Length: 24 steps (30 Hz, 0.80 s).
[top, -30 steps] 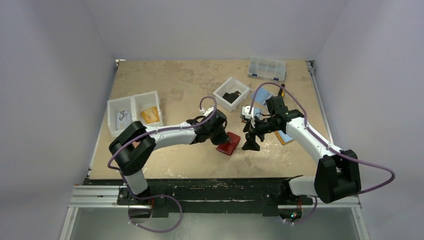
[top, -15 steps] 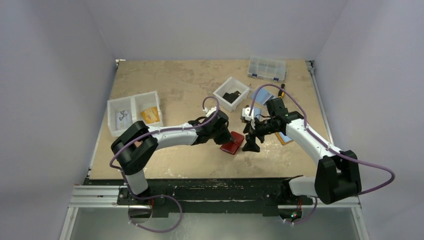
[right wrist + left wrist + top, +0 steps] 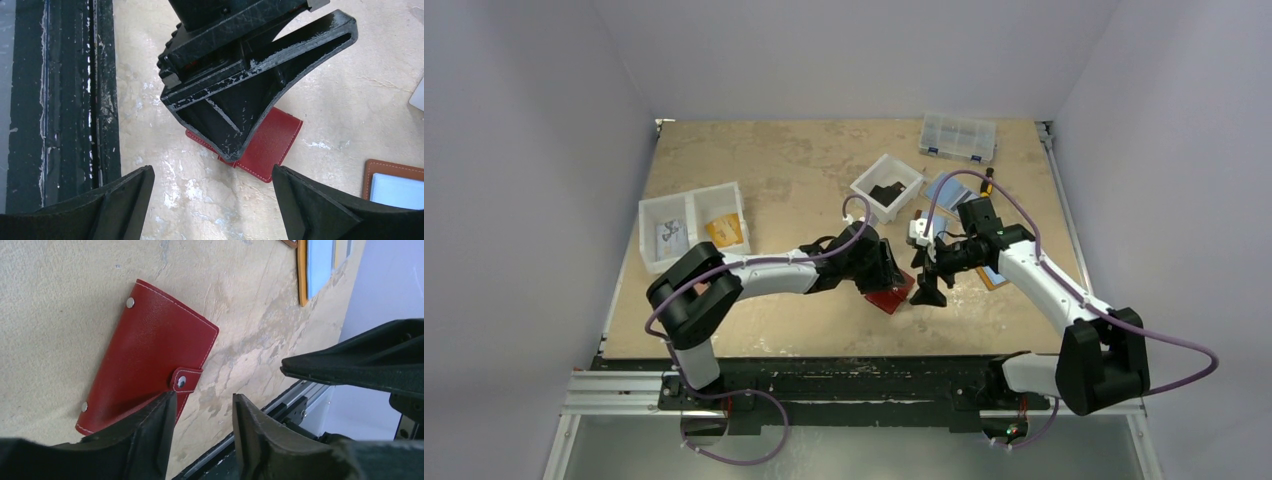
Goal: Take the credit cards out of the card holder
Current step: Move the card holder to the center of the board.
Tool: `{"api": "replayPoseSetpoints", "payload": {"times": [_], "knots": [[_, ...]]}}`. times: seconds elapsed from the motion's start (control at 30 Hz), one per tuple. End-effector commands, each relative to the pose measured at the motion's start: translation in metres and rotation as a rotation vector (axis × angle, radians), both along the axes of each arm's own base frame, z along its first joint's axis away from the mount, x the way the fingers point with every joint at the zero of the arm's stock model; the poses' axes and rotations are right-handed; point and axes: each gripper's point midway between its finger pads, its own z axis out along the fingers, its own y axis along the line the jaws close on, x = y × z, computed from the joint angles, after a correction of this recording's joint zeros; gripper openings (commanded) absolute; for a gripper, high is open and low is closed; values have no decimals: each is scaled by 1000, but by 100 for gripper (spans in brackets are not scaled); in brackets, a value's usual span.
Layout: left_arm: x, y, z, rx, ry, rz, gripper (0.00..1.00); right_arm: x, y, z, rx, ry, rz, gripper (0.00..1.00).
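My left gripper [image 3: 204, 399] hangs parted and empty, one finger over the edge of the closed dark red card holder [image 3: 150, 355] lying flat. My right gripper [image 3: 211, 172] gapes wide just beside.

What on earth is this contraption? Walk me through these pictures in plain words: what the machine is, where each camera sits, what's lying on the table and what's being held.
These are two robot arms bolted to the near edge of a table, each ending in a two-finger gripper. The wide picture comes from a camera overhead. The two close-ups come from cameras on the wrists, so the black prongs in them are the fingers.

On the tan table lies a dark red leather card holder. It is closed with its strap snapped shut, and no cards show. The left gripper hovers at the strap edge with its jaws apart, holding nothing. The right gripper is wide open beside it, also empty.

Farther back are a white two-compartment bin, a small white tub, a clear plastic organiser box and a brown-edged holder.
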Motion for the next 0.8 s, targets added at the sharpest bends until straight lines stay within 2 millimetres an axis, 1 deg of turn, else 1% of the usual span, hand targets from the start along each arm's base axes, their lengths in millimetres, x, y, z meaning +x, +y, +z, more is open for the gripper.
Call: {"api": "replayPoseSetpoints", "payload": {"times": [0.0,0.17,0.4,0.63,0.77], "knots": [[2,-5,36,-70,-126,-68,51,-9,2,6,22,-21,39,99],[0,1,44,-68,-170,-80,55,-8,2,9,21,-27,41,99],[-2,20,59,-56,-239,-67,63,-9,1,10,20,-30,44,99],[-1,42,67,-17,-291,-45,66,-10,2,12,24,-37,46,99],[2,55,68,-26,-294,-37,71,-10,2,12,27,-38,49,99]]}}
